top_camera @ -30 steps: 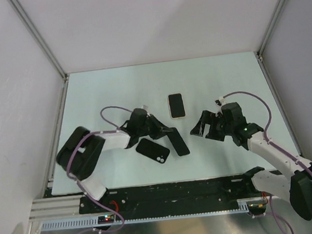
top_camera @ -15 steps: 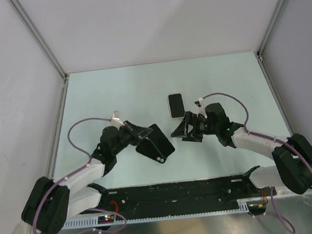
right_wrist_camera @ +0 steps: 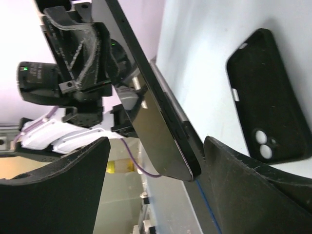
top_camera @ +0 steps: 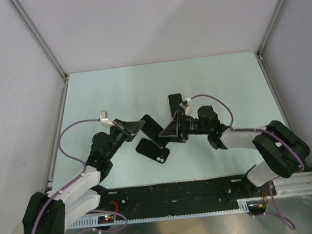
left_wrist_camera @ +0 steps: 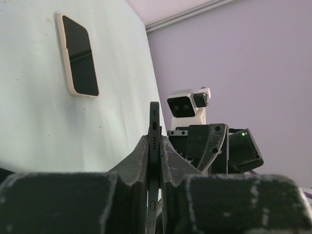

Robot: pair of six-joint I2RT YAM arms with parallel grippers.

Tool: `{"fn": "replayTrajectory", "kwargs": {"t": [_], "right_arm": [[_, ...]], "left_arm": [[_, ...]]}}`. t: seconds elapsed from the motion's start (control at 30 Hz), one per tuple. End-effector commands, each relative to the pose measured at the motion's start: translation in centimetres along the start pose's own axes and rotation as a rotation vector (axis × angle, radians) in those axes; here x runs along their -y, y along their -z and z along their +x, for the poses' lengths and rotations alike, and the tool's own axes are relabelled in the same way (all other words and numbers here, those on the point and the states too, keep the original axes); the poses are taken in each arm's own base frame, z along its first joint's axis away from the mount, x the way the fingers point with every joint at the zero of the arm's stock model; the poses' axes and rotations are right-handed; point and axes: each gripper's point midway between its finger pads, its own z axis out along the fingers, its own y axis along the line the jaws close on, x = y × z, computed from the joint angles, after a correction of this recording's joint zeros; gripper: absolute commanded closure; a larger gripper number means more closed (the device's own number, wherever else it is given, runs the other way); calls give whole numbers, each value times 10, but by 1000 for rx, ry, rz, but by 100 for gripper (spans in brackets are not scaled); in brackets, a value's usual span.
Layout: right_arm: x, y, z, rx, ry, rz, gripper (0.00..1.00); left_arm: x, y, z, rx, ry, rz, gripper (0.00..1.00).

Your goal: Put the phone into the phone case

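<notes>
My left gripper (top_camera: 134, 128) is shut on a bare black phone (top_camera: 152, 131) and holds it on edge above the table. In the left wrist view the phone (left_wrist_camera: 154, 122) stands edge-on between the fingers. My right gripper (top_camera: 171, 131) is open, and its jaws straddle the phone's free end (right_wrist_camera: 161, 126). The phone lies close against one finger (right_wrist_camera: 243, 190). The empty black phone case (top_camera: 152, 151) lies flat on the table just below the phone, camera cut-out toward the near edge. It also shows in the right wrist view (right_wrist_camera: 268, 92).
A second phone in a pale case (top_camera: 175, 101) lies flat just behind the right gripper; it shows in the left wrist view (left_wrist_camera: 78, 56) too. Grey walls and metal rails (top_camera: 49, 61) close the table in on three sides.
The left gripper lifted the phone off the table and drew it left, tilted on edge. The right gripper moved left until its open jaws reached the phone's end.
</notes>
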Motion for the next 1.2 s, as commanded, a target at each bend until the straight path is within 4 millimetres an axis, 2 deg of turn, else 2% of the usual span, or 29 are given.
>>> {"fn": "replayTrajectory", "kwargs": {"t": [0.0,0.23,0.37,0.47,0.53,0.6,0.7,0.77,0.83,0.9,1.03,1.17], "right_arm": [[-37,-2,-3,6,25,-159,20],[-50,-5,-3,7,-12,-258,38],[-57,-4,-3,2,-32,-318,53],[-58,-4,-3,-7,-50,-335,70],[-59,-3,-4,-10,-59,-342,86],[-59,-1,-5,-16,-65,-344,97],[-58,4,-3,-47,-67,-345,100],[-57,9,0,-84,-60,-348,100],[-55,15,4,-124,-51,-350,100],[-55,23,7,-158,-43,-360,100],[-59,37,20,-244,-13,-379,100],[-55,46,32,-289,-6,-367,100]], "left_arm": [[34,1,-17,69,11,142,100],[43,1,-17,69,26,200,100],[45,1,-16,61,33,216,100],[50,0,-13,40,28,232,100],[51,0,-10,20,26,233,93],[49,-1,-7,-1,21,224,73],[41,-2,-2,-40,-9,195,41],[35,-3,1,-80,-43,170,28],[32,-3,4,-135,-64,170,20],[32,-1,10,-204,-74,183,17],[38,3,20,-331,-60,219,19],[43,9,32,-438,-3,234,29]]}}
